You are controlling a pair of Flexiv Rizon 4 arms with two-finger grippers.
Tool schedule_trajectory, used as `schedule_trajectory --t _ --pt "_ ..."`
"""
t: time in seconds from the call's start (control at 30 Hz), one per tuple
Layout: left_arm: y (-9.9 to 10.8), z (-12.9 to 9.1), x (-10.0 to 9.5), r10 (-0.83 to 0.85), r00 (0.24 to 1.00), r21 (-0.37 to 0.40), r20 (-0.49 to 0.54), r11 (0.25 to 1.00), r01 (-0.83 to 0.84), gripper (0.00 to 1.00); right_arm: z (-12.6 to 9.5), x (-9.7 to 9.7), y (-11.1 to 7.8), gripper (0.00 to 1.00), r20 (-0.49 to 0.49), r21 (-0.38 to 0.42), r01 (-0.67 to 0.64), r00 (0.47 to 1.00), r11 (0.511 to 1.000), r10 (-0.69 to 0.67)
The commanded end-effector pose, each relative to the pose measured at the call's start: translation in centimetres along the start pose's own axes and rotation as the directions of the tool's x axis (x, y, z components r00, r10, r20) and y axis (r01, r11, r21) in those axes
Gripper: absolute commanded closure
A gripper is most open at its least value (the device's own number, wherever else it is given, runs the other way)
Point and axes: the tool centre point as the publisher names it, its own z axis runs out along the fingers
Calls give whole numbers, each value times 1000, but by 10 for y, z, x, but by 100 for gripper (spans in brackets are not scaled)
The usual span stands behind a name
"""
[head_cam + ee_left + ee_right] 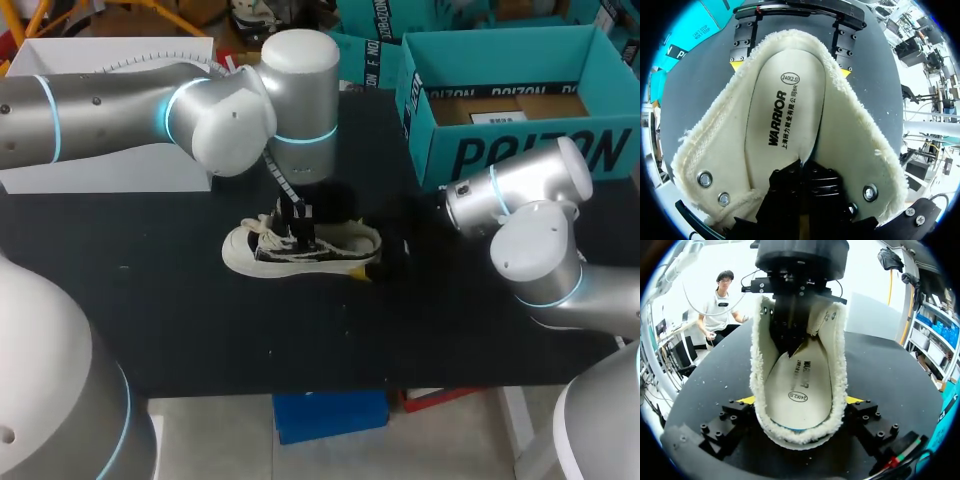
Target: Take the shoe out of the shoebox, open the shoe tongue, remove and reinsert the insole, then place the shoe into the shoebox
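A cream, fleece-lined shoe (300,250) lies on its sole in the middle of the black table (150,320), toe toward my left arm's side. My left gripper (300,235) reaches straight down into the shoe's mouth. In the left wrist view the left gripper (801,175) is shut, its tips pinching the cream insole (785,115), which narrows toward them. My right gripper (800,401) spans the heel of the shoe (840,365), one finger against each side. Ahead of it, my left gripper (790,350) comes down onto the insole (797,385).
The open teal shoebox (520,100) stands at the back right, behind my right arm. A white box (100,170) sits at the back left, partly behind my left arm. Bare tabletop lies in front of the shoe.
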Motion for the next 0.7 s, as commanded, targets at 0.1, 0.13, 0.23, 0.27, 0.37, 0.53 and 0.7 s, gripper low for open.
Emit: schedule_trajectory --t 0.1,0.13,0.23,0.27,0.37,0.53,0.7 --pt "1 62 8 10 1000 43 -30 999 -8 100 2 -1 -6 100 -2 2 -2 1000 1000 2" --pt "-1 60 10 9 999 49 -33 999 -7 100 2 -1 -6 100 -2 2 -2 1000 1000 2" --pt "-3 51 13 8 999 69 -41 998 -5 100 2 -1 -6 100 -2 2 -2 1000 1000 2" --pt "-3 48 15 8 999 72 -39 997 -5 100 2 -1 -6 100 -2 2 -2 1000 1000 2" --pt "-4 38 17 10 999 104 -35 995 -6 100 2 -1 -6 100 -2 2 -2 1000 1000 2" --pt "-4 21 23 12 1000 150 -21 989 -9 100 2 -1 -6 100 -2 2 -2 1000 1000 2" --pt "-2 9 26 3 1000 176 0 984 -3 100 2 -1 -6 100 -2 2 -2 1000 1000 2"
